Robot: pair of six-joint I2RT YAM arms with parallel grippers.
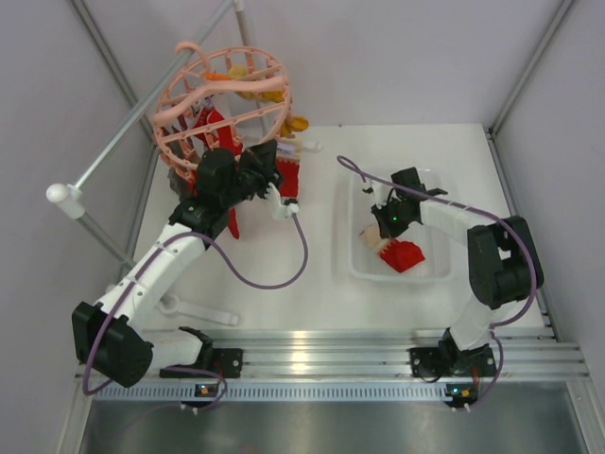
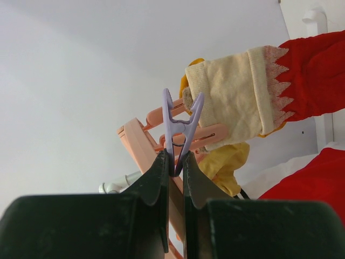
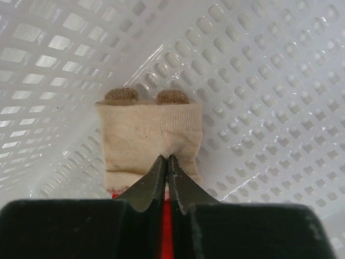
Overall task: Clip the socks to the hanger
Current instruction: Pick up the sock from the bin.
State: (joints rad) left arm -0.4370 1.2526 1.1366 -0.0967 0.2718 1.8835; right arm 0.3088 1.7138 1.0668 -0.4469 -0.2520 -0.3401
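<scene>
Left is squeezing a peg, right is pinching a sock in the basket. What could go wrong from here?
1. The left gripper pinches only the handle tips of the lilac peg; it may slip and snap shut early.
2. The red sock's cream cuff sits beside the peg's open end, so the peg could catch just an edge.
3. The right gripper holds a thin fold of the basket sock; lifting might drop it.

Right pincer [image 3: 167,160] grips a small bit of the sock [image 3: 148,132].
</scene>
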